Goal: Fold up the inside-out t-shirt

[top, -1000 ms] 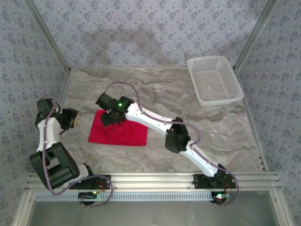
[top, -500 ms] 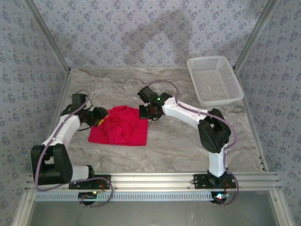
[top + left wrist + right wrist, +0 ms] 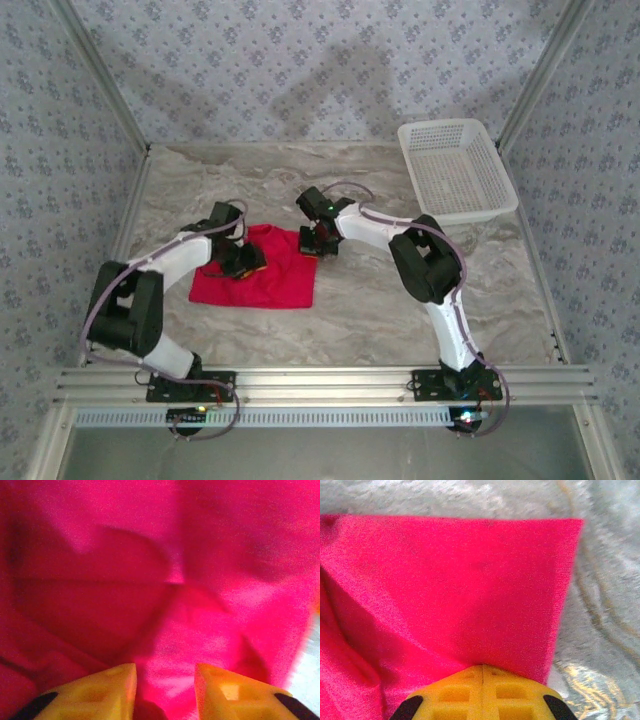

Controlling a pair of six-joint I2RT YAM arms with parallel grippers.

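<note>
The inside-out t-shirt point(image 3: 275, 283) lies as a red rectangle left of the table's middle. My left gripper point(image 3: 245, 262) rests over its left-centre part. In the left wrist view the yellow fingers point(image 3: 115, 685) stand apart, with wrinkled red cloth point(image 3: 200, 580) under and between them, and my left gripper point(image 3: 165, 680) is open. My right gripper point(image 3: 312, 245) sits at the shirt's far right corner. In the right wrist view the right gripper point(image 3: 483, 667) is shut, tips together on the smooth cloth point(image 3: 460, 580) near its straight edge. No cloth shows pinched between them.
A white lattice basket point(image 3: 455, 170) stands at the back right. Bare marble tabletop point(image 3: 400, 310) lies to the right of and in front of the shirt. Patterned walls close the left, back and right sides.
The left arm swung in from the table's left side onto the shirt. The right gripper moved from the shirt's left part to its far right corner and shut. The cloth's bump remains.
</note>
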